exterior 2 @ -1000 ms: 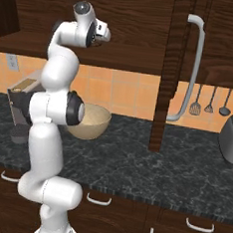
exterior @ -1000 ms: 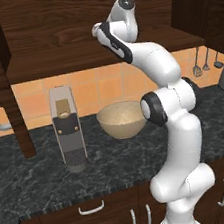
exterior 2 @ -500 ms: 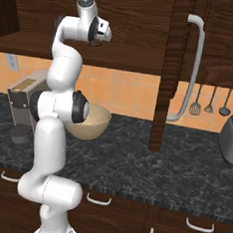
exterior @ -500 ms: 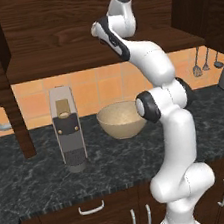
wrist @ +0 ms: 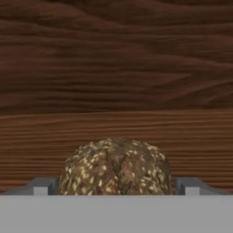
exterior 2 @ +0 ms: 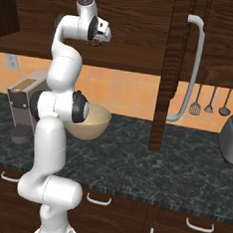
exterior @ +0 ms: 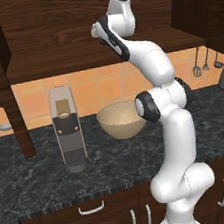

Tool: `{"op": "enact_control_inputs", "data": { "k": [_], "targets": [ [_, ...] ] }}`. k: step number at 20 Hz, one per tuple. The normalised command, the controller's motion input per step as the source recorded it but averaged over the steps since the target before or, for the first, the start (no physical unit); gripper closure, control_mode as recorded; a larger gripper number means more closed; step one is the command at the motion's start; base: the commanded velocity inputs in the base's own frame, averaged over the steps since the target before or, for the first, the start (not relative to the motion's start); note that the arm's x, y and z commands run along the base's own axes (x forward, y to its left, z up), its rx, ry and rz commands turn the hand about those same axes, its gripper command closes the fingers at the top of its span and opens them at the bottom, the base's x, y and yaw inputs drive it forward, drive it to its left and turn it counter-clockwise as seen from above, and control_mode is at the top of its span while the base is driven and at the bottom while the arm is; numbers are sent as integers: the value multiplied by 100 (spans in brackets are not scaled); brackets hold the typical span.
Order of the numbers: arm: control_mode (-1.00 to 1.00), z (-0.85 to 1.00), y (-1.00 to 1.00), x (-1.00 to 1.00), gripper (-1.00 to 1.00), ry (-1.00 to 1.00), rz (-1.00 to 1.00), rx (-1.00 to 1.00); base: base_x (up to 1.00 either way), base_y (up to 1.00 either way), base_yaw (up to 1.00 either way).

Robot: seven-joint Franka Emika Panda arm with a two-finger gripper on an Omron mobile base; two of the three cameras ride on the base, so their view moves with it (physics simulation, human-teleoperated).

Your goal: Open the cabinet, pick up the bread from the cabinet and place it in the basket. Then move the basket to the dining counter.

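1. The cabinet, a wide dark brown wood-grain unit on the wall, is seen with both doors swung open; its long silver bar handle is shown on the right door, which stands edge-on toward the right base camera. The inside of the cabinet is seen as a wood-grain back wall and shelf floor in the hand view.
2. The black speckled worktop is stretched beneath the cabinet, with an orange tiled wall behind it and low dark cabinets with short curved handles below.
3. The white arm is raised from the base to the level of the open cabinet, its hand turned toward the shelf.
4. The basket, a round tan bowl with a speckled beige inside, is set on the worktop below the cabinet, just beside the arm's elbow and partly hidden by it in the right base view.
5. A tall grey-and-black appliance is stood on the worktop to the left of the basket, near it but apart.
6. A grey toaster is placed at the far right of the worktop, with dark utensils hung on the wall beside it.
7. The bread, a rounded brown seeded loaf, is laid on the cabinet shelf.
8. The gripper is spread to its full width, with 1 fingertip shown on each side of the bread; whether the tips are touching the bread cannot be told, and nothing is clamped.
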Motion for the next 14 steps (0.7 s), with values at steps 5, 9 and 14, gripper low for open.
{"op": "enact_control_inputs", "data": {
  "k": [5, 9, 14],
  "targets": [
    [-100, -35, 3, 0, 100, -9, 0, 0, 0, 0, 0],
    [-100, -13, 0, 0, 100, -9, 0, 0, 0, 0, 0],
    [-100, 0, 0, -44, 100, -7, 0, 0, 0, 0, 0]
  ]
}}
